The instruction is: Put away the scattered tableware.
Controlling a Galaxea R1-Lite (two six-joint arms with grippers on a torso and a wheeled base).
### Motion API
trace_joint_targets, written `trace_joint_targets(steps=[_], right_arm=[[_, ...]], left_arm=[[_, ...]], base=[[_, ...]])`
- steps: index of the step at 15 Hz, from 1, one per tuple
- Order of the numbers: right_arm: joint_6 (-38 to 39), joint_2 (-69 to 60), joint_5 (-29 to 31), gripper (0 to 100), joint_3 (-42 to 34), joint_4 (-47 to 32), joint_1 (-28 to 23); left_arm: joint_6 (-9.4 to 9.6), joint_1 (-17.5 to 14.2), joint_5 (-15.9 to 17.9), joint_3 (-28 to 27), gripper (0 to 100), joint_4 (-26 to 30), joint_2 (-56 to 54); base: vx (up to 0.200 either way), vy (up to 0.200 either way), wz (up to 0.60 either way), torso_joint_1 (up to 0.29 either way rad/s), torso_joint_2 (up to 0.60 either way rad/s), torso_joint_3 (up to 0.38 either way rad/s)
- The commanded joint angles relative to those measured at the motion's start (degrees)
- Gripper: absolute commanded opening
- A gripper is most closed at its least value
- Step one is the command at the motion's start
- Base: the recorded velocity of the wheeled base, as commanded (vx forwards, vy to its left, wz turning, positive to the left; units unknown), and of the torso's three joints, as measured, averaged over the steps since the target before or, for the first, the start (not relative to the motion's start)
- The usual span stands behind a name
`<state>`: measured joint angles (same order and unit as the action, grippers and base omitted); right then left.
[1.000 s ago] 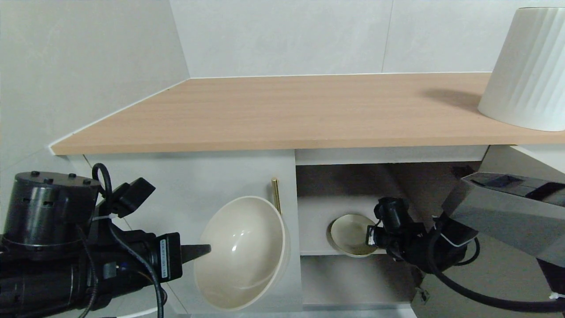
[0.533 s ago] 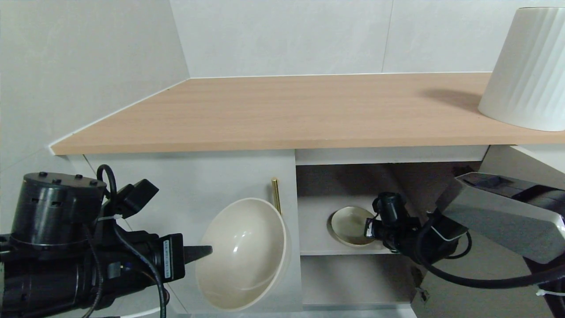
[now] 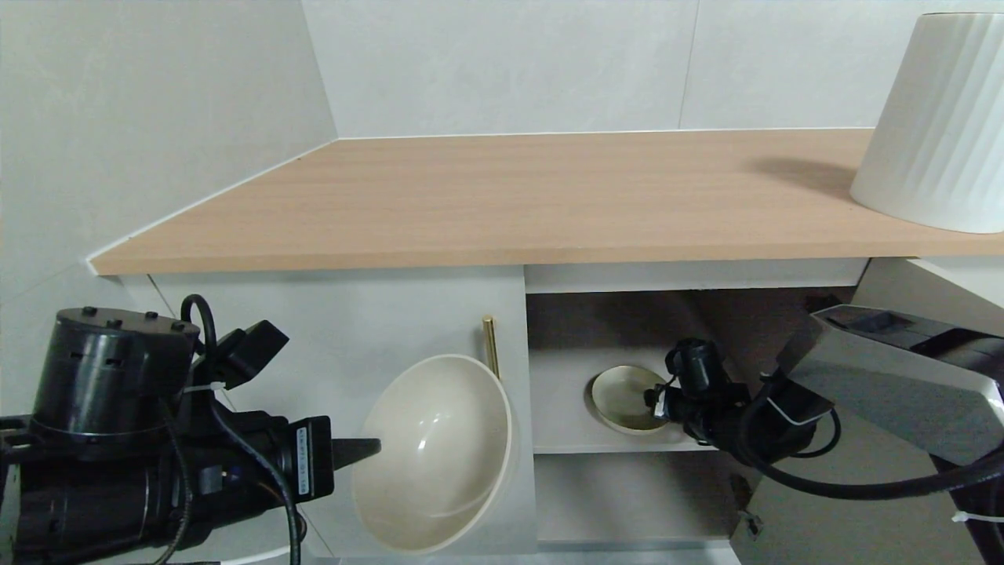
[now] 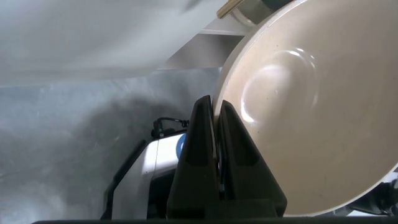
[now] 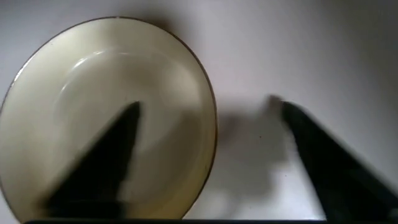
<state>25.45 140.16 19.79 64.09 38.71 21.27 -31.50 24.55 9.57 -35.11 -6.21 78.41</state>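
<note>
A: Item one, what do we log for the left gripper [image 3: 369,449]?

B: We log it clamped on the rim of the large cream bowl [image 3: 431,451]. In the left wrist view the two dark fingers [image 4: 205,143] sit pressed together with the bowl's edge [image 4: 311,106] pinched between them.

A: And how do we place the bowl?

B: We see it held off any surface and tipped up on its side, with the hollow facing the head camera. It hangs in front of the closed cabinet door [image 3: 353,329], below the wooden countertop [image 3: 510,204]. Its upper rim lies just under the gold handle [image 3: 490,345].

A: Item two, the right gripper [image 3: 655,400]?

B: We log it spread wide and holding nothing. It is inside the open compartment to the right of the door. In the right wrist view one finger [image 5: 106,162] lies over the small dish [image 5: 93,81], and the other is over the bare shelf [image 5: 298,50] beside it. We cannot tell whether either finger touches the dish.

A: Item three, the small dish?

B: We record a pale, shallow dish [image 3: 623,396] with a thin dark rim, lying flat on the shelf [image 3: 565,408] in that open compartment. It sits toward the shelf's left half, just in front of the right gripper. A second open space lies below the shelf.

A: Other stock?

B: We note one white ribbed lampshade [image 3: 933,125], standing at the right end of the countertop.
</note>
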Motion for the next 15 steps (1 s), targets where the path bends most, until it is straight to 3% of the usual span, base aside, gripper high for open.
trace_joint_targets(steps=[1,5,7,8,11,15], right_arm=[[0.0,-1.6,-0.1,100,-0.7,0.1,0.0],[-0.7,-12.4,-3.0,100,-8.9,-1.3,4.0],[-2.8,-23.0,-8.2,100,-14.5,-6.9,7.9],[-3.1,-28.1,-10.5,100,-16.1,-11.8,10.1],[-3.2,-37.6,-13.1,100,-17.0,-23.1,15.2],[-3.3,-46.4,-14.8,100,-16.8,-31.8,21.1]], left_arm=[[-0.32,0.1,-0.5,-0.5,0,0.0,1.8],[-0.84,2.4,-2.6,-0.6,0,0.1,5.3],[-4.45,6.1,-4.8,-1.1,0,0.0,8.9],[-6.82,7.7,-7.5,-1.9,0,0.0,11.5],[-7.52,11.7,-14.3,-2.1,0,0.0,16.2],[-8.14,16.4,-15.1,-1.5,0,0.1,18.1]], base=[[0.000,0.000,0.00,0.000,0.00,0.000],[0.000,0.000,0.00,0.000,0.00,0.000],[0.000,0.000,0.00,0.000,0.00,0.000],[0.000,0.000,0.00,0.000,0.00,0.000],[0.000,0.000,0.00,0.000,0.00,0.000],[0.000,0.000,0.00,0.000,0.00,0.000]])
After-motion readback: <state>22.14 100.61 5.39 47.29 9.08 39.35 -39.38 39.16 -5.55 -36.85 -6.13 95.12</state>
